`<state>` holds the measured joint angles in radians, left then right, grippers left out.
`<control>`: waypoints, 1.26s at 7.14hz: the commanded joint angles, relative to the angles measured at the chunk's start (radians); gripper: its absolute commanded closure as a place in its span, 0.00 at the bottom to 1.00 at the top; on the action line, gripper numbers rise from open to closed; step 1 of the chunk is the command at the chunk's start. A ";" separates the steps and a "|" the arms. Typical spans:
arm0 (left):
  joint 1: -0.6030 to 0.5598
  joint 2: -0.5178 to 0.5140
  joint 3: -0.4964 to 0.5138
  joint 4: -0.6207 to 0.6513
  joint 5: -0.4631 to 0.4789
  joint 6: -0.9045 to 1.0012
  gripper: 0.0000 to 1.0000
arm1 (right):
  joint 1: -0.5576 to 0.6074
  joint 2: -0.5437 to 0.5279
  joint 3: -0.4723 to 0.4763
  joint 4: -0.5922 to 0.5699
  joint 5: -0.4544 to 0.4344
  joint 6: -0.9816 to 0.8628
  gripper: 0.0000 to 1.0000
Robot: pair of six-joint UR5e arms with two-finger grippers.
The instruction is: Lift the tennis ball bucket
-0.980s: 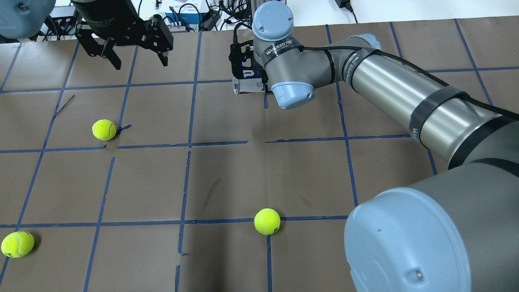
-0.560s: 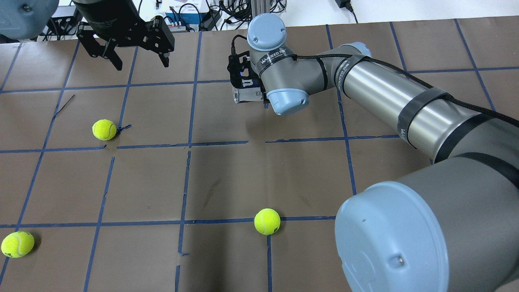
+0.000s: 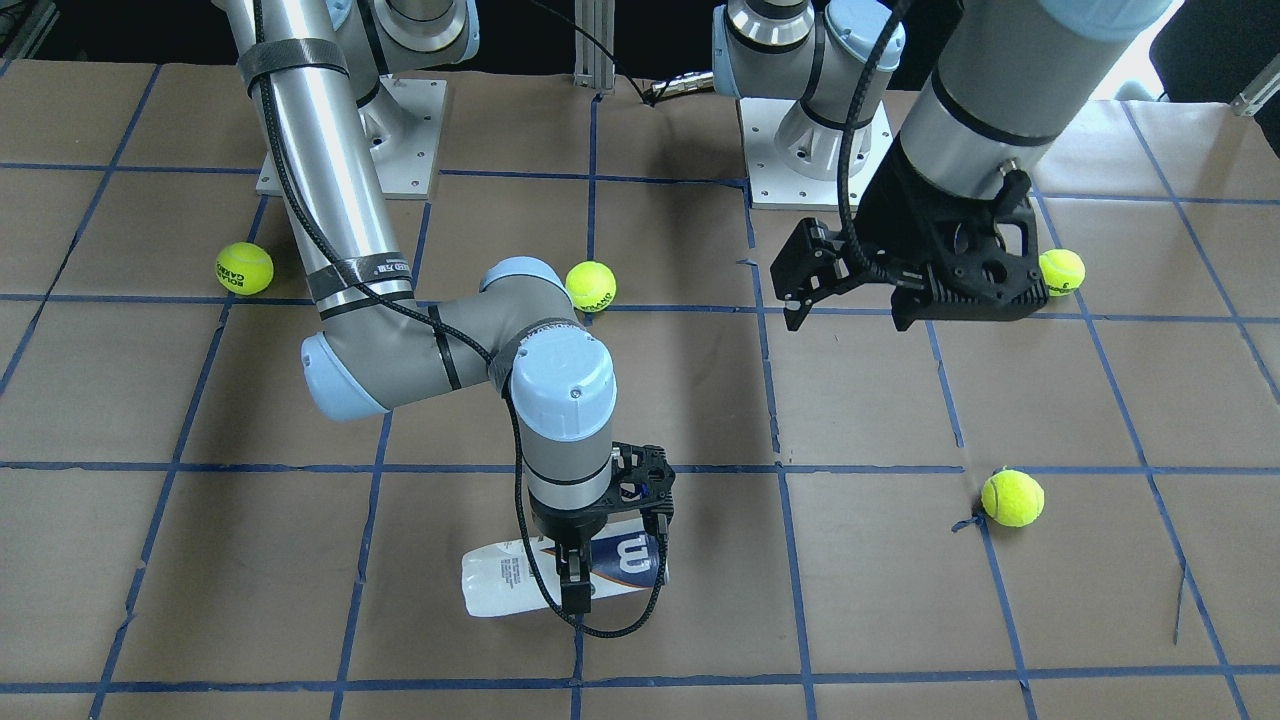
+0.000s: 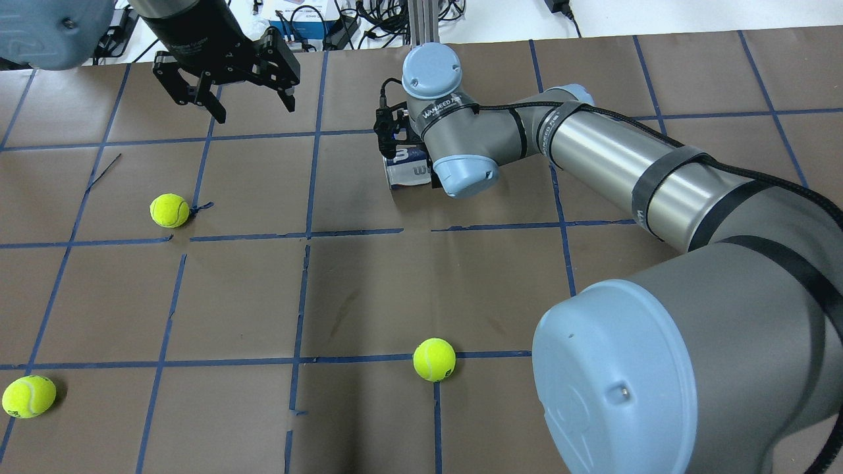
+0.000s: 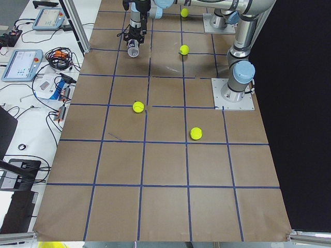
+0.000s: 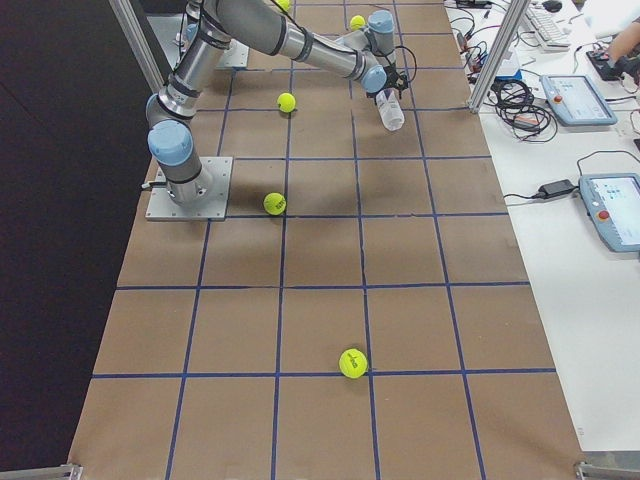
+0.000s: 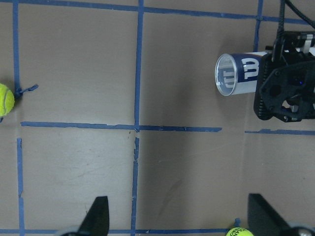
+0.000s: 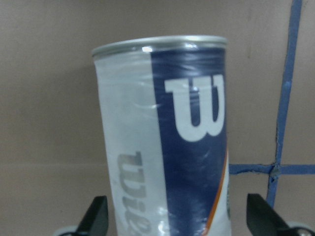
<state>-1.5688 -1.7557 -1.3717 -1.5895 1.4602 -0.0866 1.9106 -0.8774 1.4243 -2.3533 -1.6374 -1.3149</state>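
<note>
The tennis ball bucket (image 3: 500,590) is a clear can with a white and dark-blue "W" label, lying roughly horizontal, its open end (image 7: 225,73) facing my left side. It also shows in the overhead view (image 4: 404,176) and fills the right wrist view (image 8: 162,137). My right gripper (image 3: 585,565) comes down from above and is opening around its middle, one finger on each side (image 8: 177,221). The bucket hangs slightly tilted, low over the table (image 6: 390,110). My left gripper (image 4: 255,112) is open and empty, hovering high at the far left, apart from the bucket.
Several yellow-green tennis balls lie loose on the brown gridded table (image 4: 369,283): one mid-left (image 4: 169,210), one near centre (image 4: 434,359), one at the near left (image 4: 28,396). Cables and devices lie beyond the far edge (image 4: 309,26).
My right gripper has moved down with the bucket in it, and the bucket has come along and looks a little lower. My left gripper has shifted slightly to the right.
</note>
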 commanded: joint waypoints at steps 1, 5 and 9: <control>0.102 -0.069 0.002 0.013 -0.136 0.001 0.00 | -0.008 -0.037 -0.019 0.000 0.002 0.000 0.00; 0.095 -0.234 -0.012 0.054 -0.456 -0.016 0.00 | -0.209 -0.213 -0.031 0.094 0.066 0.390 0.00; 0.024 -0.450 -0.023 0.323 -0.617 -0.012 0.00 | -0.320 -0.386 -0.042 0.494 0.068 0.892 0.00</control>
<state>-1.5224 -2.1360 -1.3922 -1.3842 0.8481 -0.0990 1.6276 -1.2194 1.3899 -2.0179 -1.5720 -0.5584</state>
